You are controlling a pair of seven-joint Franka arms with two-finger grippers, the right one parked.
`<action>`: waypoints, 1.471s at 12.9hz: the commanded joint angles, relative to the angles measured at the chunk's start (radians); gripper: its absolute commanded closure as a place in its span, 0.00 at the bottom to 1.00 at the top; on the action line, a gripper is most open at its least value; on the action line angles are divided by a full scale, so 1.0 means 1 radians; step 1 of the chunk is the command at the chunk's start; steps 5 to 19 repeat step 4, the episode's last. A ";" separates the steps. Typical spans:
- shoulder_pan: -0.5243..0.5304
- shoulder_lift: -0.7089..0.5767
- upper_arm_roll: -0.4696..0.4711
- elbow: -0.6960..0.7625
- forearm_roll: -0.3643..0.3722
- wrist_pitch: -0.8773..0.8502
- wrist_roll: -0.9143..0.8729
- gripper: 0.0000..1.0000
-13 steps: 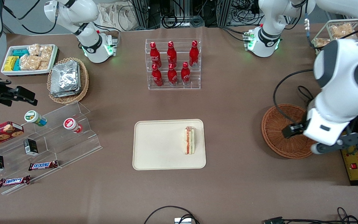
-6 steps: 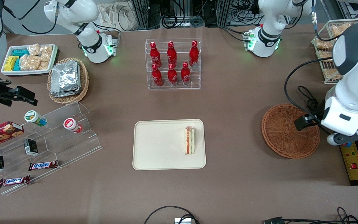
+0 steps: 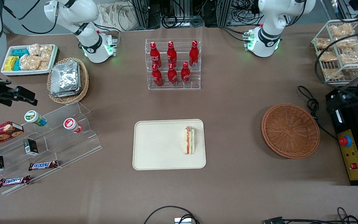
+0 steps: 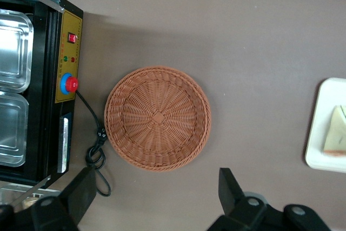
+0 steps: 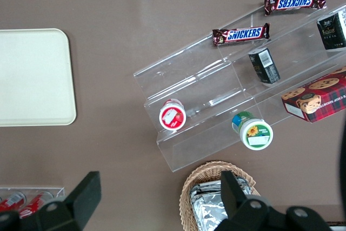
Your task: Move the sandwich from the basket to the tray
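Observation:
The sandwich (image 3: 189,140) lies on the cream tray (image 3: 160,146), near the tray's edge that faces the basket. It also shows in the left wrist view (image 4: 336,136) on the tray's corner (image 4: 319,152). The reddish-brown basket (image 3: 290,130) is empty, as the left wrist view (image 4: 157,118) shows. My left gripper (image 4: 157,198) is open and empty, fingers (image 4: 231,186) spread wide. It hangs high above the table, beside the basket and a little farther from the front camera. In the front view only dark parts of it (image 3: 337,100) show at the working arm's end.
A black control box with a red button (image 3: 345,141) and a coiled cable (image 3: 311,104) lie beside the basket. A wire rack of snack packets (image 3: 342,53) stands farther back. A rack of red bottles (image 3: 172,63) stands mid-table; an acrylic stand (image 3: 57,140) is toward the parked arm's end.
My left arm has drawn up and away from over the basket toward the working arm's end of the table. The whole basket now shows. The sandwich and tray have not moved.

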State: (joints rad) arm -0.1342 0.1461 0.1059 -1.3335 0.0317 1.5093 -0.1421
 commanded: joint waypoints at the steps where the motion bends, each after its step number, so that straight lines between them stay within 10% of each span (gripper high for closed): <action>1: 0.073 -0.112 -0.089 -0.092 -0.007 -0.021 0.077 0.00; 19: 0.100 -0.158 -0.120 -0.110 -0.009 -0.050 0.081 0.00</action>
